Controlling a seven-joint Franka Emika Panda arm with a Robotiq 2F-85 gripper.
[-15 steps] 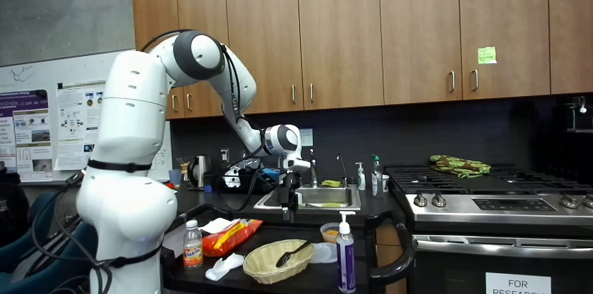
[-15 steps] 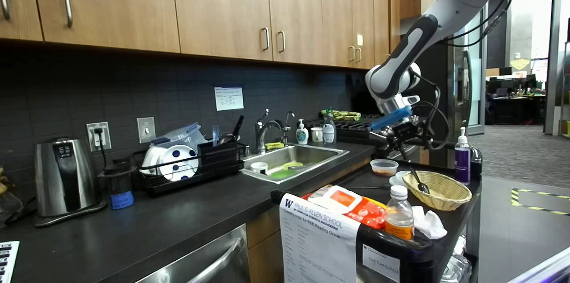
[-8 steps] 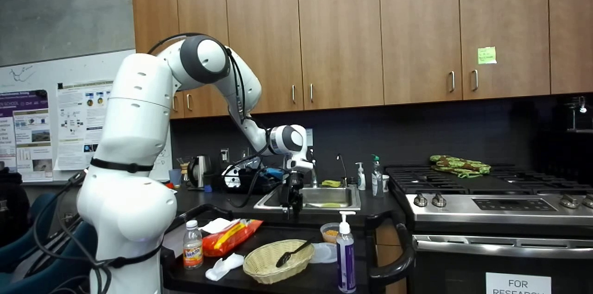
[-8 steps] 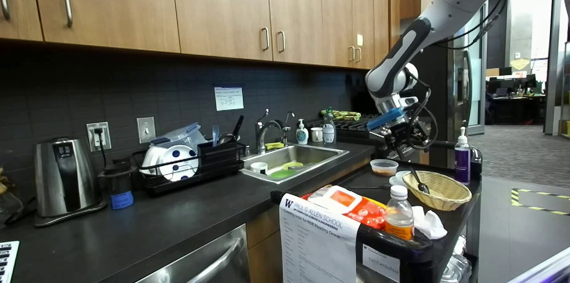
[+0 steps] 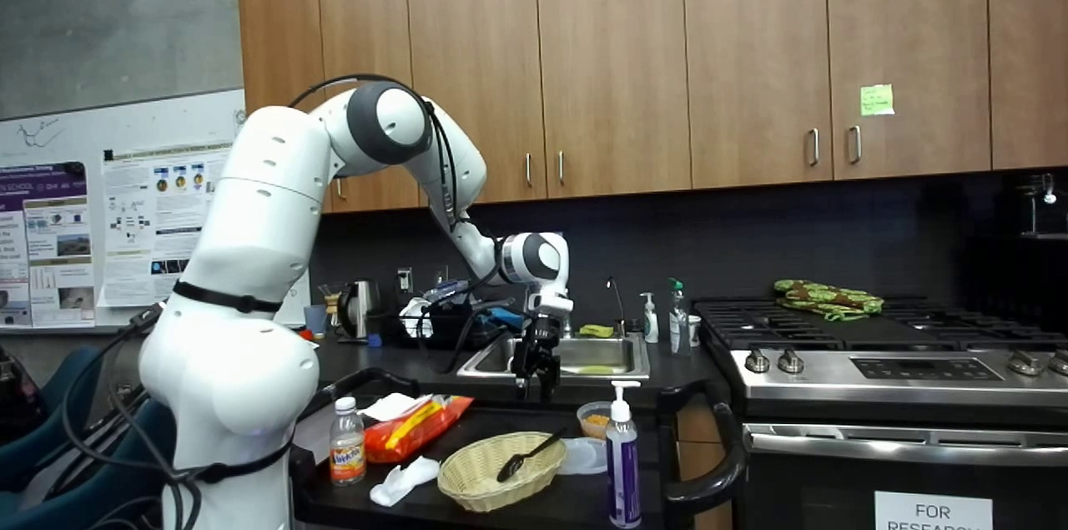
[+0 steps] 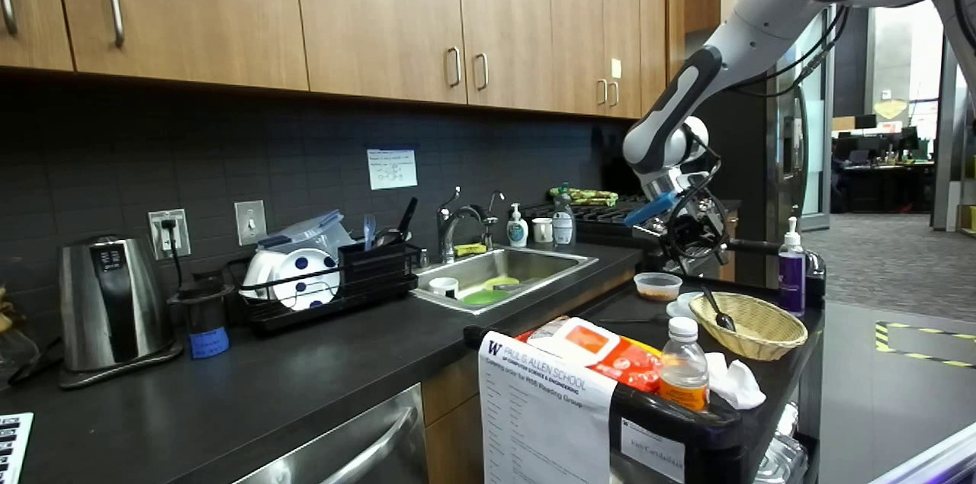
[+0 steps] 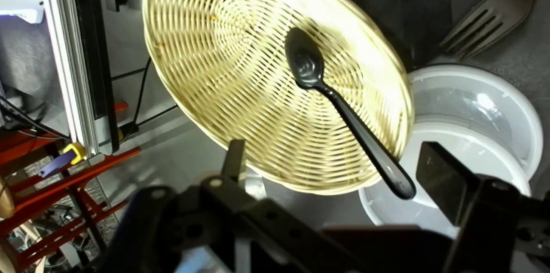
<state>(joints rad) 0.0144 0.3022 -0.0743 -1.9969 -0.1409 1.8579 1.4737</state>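
Note:
My gripper (image 7: 333, 157) stands open in the wrist view, its two dark fingers wide apart and nothing gripped. Beyond them lies a pale woven oval basket (image 7: 206, 71) holding a black spoon (image 7: 361, 129), whose handle sticks out over the rim. That handle's end appears between the fingers, nearer the right one. Overlapping translucent white plastic lids or dishes (image 7: 477, 96) lie beside the basket, and a fork (image 7: 494, 17) is at upper right. In both exterior views the gripper (image 5: 534, 388) hangs above the black cart, at the sink side of the basket (image 5: 459, 467), touching nothing visible.
On the cart also stand a juice bottle (image 5: 347, 442), a red bag (image 5: 417, 430), a crumpled napkin (image 5: 405, 482), a tub of orange food (image 6: 657, 286) and a purple pump bottle (image 5: 622, 463). The sink (image 5: 601, 355) and counter lie behind; a cart handle (image 5: 726, 463) rises at the side.
The arm has leaned forward and come lower, and the gripper has shifted slightly right in an exterior view while turning, so its fingers now show apart. Objects on the cart have not moved.

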